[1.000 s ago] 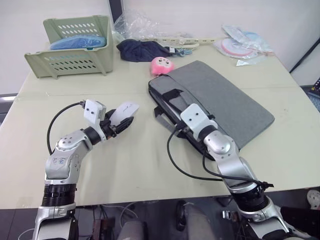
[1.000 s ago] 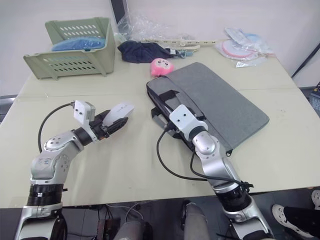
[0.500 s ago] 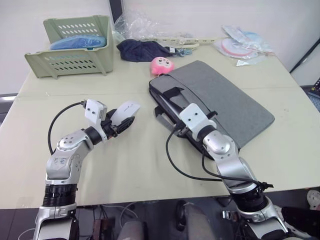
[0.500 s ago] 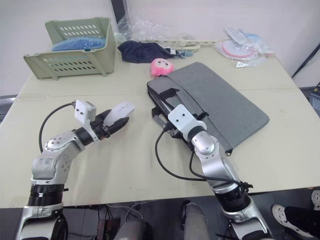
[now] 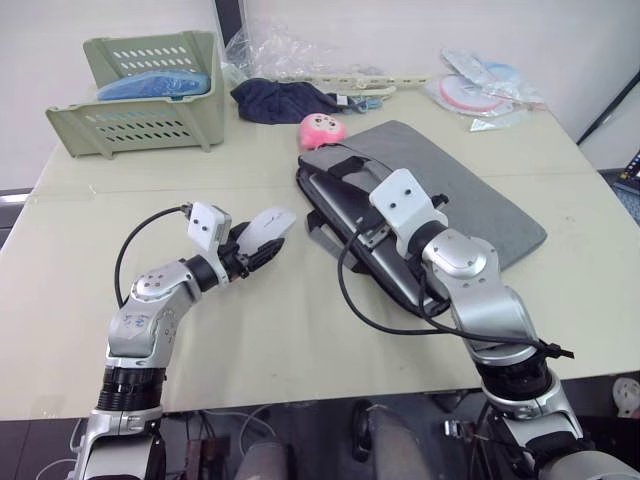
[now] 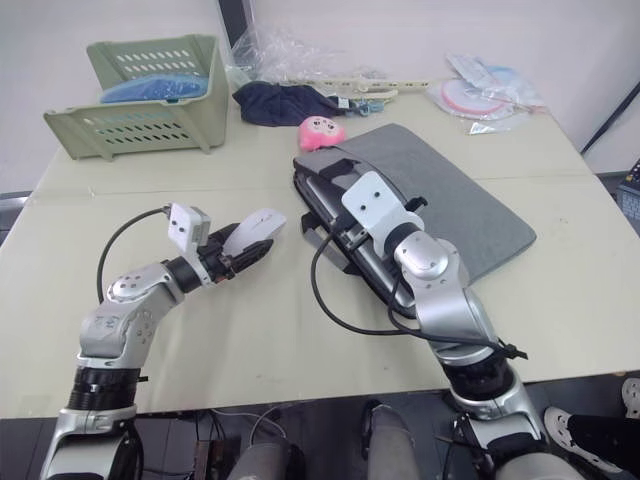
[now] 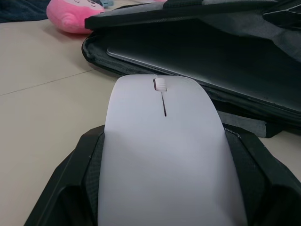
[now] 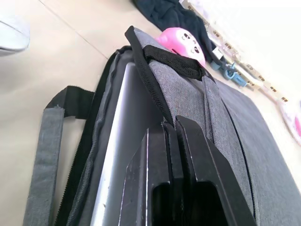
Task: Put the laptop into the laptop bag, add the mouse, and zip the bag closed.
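Left gripper pinching the mouse from both sides, carried flat just above the table, nose toward the bag's open mouth. Right gripper pressed together on the upper lip of the bag, lifting it so the opening gapes. Laptop already inside, silver edge showing under the raised flap.

Mouse likely light, hard and smooth, so prone to slip; side grip across the widest part looks right, nose free to slide in. Bag soft and floppy, lip likely to sag once released; best held at the stiff zip edge. Laptop rigid, probably scratchable, so the mouse wants laying on it gently.

Loose black strap lying on the table before the opening, possibly snagging the mouse on the way in. Pink plush toy touching the bag's far corner, near the zip's path. Farther off: green basket, dark cloth, plastic packets, all well apart.
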Available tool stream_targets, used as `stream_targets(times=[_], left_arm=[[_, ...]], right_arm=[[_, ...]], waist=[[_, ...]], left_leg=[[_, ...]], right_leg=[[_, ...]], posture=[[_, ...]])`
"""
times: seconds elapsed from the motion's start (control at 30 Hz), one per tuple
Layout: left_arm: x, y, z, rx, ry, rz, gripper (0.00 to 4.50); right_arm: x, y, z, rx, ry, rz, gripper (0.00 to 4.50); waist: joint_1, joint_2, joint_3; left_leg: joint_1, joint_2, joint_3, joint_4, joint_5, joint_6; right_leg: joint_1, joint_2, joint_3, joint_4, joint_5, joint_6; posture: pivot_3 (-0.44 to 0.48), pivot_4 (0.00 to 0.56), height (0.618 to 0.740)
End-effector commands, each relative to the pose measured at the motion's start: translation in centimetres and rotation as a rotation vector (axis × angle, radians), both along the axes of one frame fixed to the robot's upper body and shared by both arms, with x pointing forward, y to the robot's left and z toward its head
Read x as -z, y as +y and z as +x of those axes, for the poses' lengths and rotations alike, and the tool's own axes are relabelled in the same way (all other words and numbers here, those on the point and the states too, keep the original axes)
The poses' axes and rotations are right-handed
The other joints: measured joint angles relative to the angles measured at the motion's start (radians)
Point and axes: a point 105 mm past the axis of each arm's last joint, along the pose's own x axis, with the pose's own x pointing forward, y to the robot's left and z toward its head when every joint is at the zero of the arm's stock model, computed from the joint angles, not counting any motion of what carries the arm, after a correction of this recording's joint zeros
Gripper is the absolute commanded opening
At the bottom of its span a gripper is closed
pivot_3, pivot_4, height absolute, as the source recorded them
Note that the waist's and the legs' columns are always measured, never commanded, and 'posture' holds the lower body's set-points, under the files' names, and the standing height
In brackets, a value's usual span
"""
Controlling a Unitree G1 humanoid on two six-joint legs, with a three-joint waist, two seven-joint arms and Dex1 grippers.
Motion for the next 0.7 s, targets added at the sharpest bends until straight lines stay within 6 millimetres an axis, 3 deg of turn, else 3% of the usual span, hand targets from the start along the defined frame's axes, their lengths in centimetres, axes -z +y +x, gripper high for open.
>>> stream_targets(times=[0.03, 0.37, 0.47, 0.7], left_arm=[[-1.3, -1.4, 0.3, 0.039, -0.060, -0.009, 2.84], [-1.3, -3.9, 0.9, 0.104, -0.076, -0.021, 2.84], [-1.4, -4.3, 1.1, 0.115, -0.083, -0.022, 2.84], [-2.3, -7.3, 2.4, 0.201, -0.127, -0.014, 2.84]], right_arm=[[-3.9, -0.2, -0.4, -0.027, -0.062, 0.038, 0.02], [-7.5, -0.2, -0.1, -0.050, -0.052, 0.082, 0.02], [-7.7, -0.1, -0.3, -0.057, -0.051, 0.077, 0.02], [-7.8, 0.5, -0.6, -0.078, -0.048, 0.074, 0.02]], waist=[[0.000, 0.000, 0.000], [-0.002, 0.001, 0.001], [-0.002, 0.001, 0.001], [-0.001, 0.001, 0.001]], left_leg=[[0.000, 0.000, 0.000, 0.000, 0.000, 0.000], [0.000, 0.000, 0.000, 0.000, 0.000, 0.000], [0.000, 0.000, 0.000, 0.000, 0.000, 0.000], [0.000, -0.001, 0.000, 0.001, 0.000, 0.000]], right_leg=[[0.000, 0.000, 0.000, 0.000, 0.000, 0.000], [0.000, 0.000, -0.001, 0.000, 0.000, 0.000], [0.000, 0.000, -0.001, 0.000, 0.000, 0.000], [0.000, 0.000, -0.001, 0.000, 0.000, 0.000]], posture=[[0.000, 0.150, 0.740], [0.000, 0.150, 0.740], [0.000, 0.150, 0.740], [0.000, 0.150, 0.740]])
